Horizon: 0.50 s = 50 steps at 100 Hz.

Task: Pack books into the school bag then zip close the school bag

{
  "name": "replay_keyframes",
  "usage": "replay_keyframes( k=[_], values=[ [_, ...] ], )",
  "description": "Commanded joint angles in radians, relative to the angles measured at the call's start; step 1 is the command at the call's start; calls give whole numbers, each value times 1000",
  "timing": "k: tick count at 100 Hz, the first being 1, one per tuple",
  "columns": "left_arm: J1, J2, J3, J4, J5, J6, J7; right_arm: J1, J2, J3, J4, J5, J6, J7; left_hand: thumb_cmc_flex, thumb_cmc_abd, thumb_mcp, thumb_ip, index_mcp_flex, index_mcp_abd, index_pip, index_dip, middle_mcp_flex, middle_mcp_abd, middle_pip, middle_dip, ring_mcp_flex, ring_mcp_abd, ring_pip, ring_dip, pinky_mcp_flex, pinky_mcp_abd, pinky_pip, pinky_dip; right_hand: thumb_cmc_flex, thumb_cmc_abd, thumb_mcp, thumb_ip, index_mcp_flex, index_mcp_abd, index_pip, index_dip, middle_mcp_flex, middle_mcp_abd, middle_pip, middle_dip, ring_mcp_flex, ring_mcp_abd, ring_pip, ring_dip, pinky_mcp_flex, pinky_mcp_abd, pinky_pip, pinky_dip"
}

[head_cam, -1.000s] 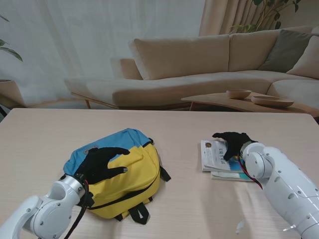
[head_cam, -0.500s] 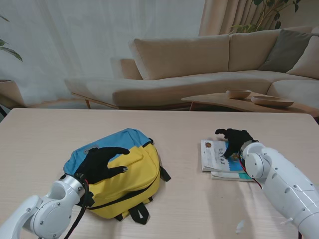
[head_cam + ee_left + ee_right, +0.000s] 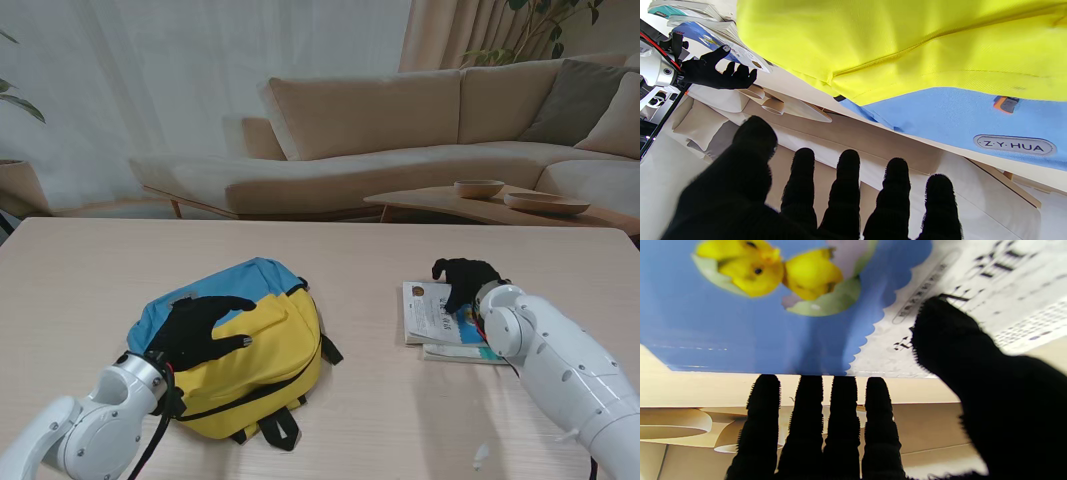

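Here our left robot hand [image 3: 200, 325] spreads flat on the yellow-and-blue school bag [image 3: 262, 350], apparently steadying it. Our right robot hand [image 3: 463, 281], fingers apart, holds nothing, reaching over the books [image 3: 432, 318] to grasp.

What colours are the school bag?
Yellow and blue school bag, best seen in the stand view.

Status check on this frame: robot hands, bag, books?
Left robot hand open, over the school bag. Right robot hand open over the books, nothing gripped. Books not packed. Nothing in the way.

The school bag [image 3: 250, 345] lies on the table [image 3: 90, 270] left of the stacked books [image 3: 435, 320].
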Motion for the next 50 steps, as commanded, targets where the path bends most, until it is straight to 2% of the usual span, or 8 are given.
replay_keyframes(
  k=[1, 11, 21, 29, 39, 45, 50],
  values=[
    [10, -7, -2, -12, 1, 1, -11, -32, -12, -5, 31, -6, -11, 23, -6, -5, 33, 35, 0, -1, 12, -7, 8, -10, 15, 13, -20, -10, -22, -14, -10, -19, -43, 23, 184, 50, -5, 60, 31, 8, -25, -26, 20, 38, -50, -27, 39, 15, -9, 1, 12, 8, 31, 22],
    [10, -7, -2, -12, 2, 2, -12, -35, -9, 5, 25, -10, -33, 27, -7, -5, 33, 35, -2, -2, 12, -7, 6, -10, 15, 14, -21, -11, -22, -14, -9, -19, -43, 24, 175, 64, -19, 61, 2, -18, -64, -75, -14, 23, -161, -69, 37, 4, -103, -44, 2, -2, 4, 12],
    [9, -7, -1, -12, 1, 3, -13, -35, -3, 10, 10, -16, -47, 64, -8, -5, 34, 34, -3, -3, 13, -6, 6, -12, 16, 15, -21, -11, -22, -14, -9, -19, -43, 24, 141, 73, -38, 56, -44, -35, -101, -102, -114, 8, -226, -92, -63, -9, -176, -75, -70, -7, -41, -5],
    [9, -7, -1, -12, 2, 3, -13, -33, 2, 4, 0, -23, -46, 93, -7, -5, 35, 35, -3, -2, 13, -6, 5, -12, 16, 15, -21, -11, -22, -14, -9, -19, -43, 24, 108, 77, -45, 56, -33, 19, -139, -134, -220, 45, -186, -81, -159, -17, -171, -73, -119, -20, -50, -10],
    [10, -7, -1, -13, 4, 3, -12, -25, 0, -14, 4, -21, -36, 93, -7, -5, 35, 34, -4, -2, 13, -6, 5, -12, 16, 16, -21, -13, -22, -14, -9, -19, -43, 25, 94, 81, -42, 57, 15, 51, -135, -137, -264, 57, -110, -61, -199, -20, -138, -61, -143, -27, -42, -7],
    [11, -7, -2, -13, 5, 4, -12, -20, -3, -24, 12, -9, -31, 86, -5, -6, 37, 35, -2, 0, 14, -6, 6, -10, 17, 16, -21, -11, -22, -15, -9, -19, -43, 25, 103, 80, -37, 58, 62, 30, -99, -114, -270, 54, -83, -56, -201, -20, -123, -55, -146, -27, -35, -4],
    [12, -7, -2, -14, 5, 4, -11, -18, -5, -30, 17, -1, -29, 82, -7, -6, 36, 34, -4, -1, 13, -6, 5, -13, 16, 16, -20, -12, -21, -15, -9, -20, -43, 25, 114, 80, -32, 60, 114, -15, -42, -67, -266, 52, -62, -53, -197, -20, -113, -51, -146, -26, -33, -3]
  ],
)
